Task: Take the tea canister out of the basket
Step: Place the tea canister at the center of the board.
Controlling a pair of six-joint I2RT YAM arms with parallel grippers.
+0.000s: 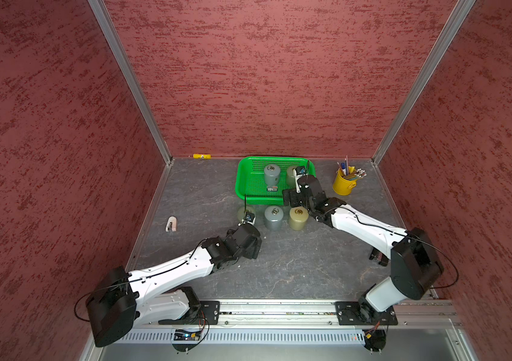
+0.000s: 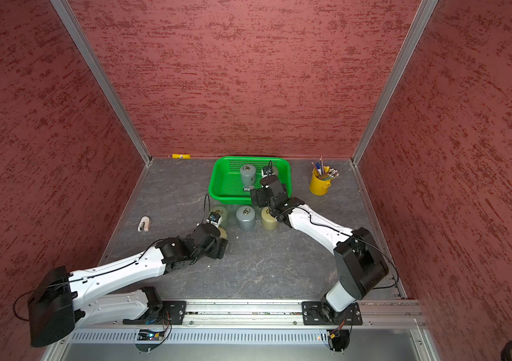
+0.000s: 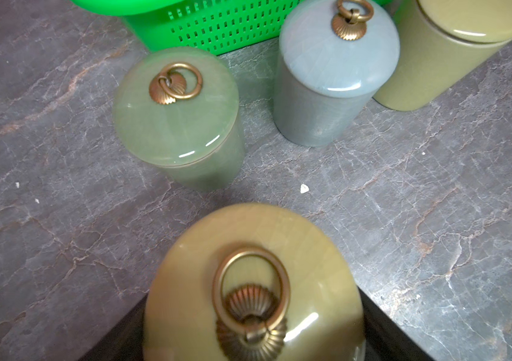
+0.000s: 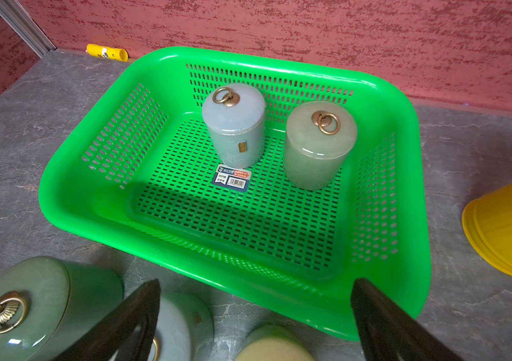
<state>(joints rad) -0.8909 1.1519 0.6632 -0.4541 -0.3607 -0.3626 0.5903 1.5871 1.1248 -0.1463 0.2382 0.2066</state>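
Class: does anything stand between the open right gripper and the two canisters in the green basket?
Nothing visible. The right gripper hangs over the near rim of the basket; the blue-grey canister and pale green canister stand beyond, only a flat sticker between.

You're running two arms, the left arm [image 1: 173,268] and the right arm [image 1: 361,225], each with glossy white shell links between bulky matte black joint housings [image 1: 417,265]. Thin black cables [image 1: 373,225] run along the white shells, which are dotted with small dark screw holes. The black base plates [image 1: 347,312] carry silver screws, with thin reddish wires [image 1: 375,328] below them. The right gripper [image 4: 256,281] has two black wedge-shaped fingers [image 4: 135,312].
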